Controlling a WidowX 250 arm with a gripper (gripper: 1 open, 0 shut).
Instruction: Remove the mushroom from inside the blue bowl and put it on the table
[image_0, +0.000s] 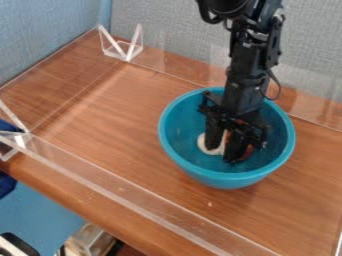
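The blue bowl (175, 141) stands on the table (107, 100) toward the right. My gripper (229, 148) points straight down into it, fingers deep inside the bowl. They have narrowed onto the mushroom (207, 146), which lies on the bowl's floor. Only a bit of its cream stem shows at the left finger; the cap is mostly hidden behind the dark fingers.
Low clear acrylic walls (134, 205) edge the table on all sides. A clear triangular bracket (120, 45) sits at the back left corner. Bare wood lies left of and in front of the bowl.
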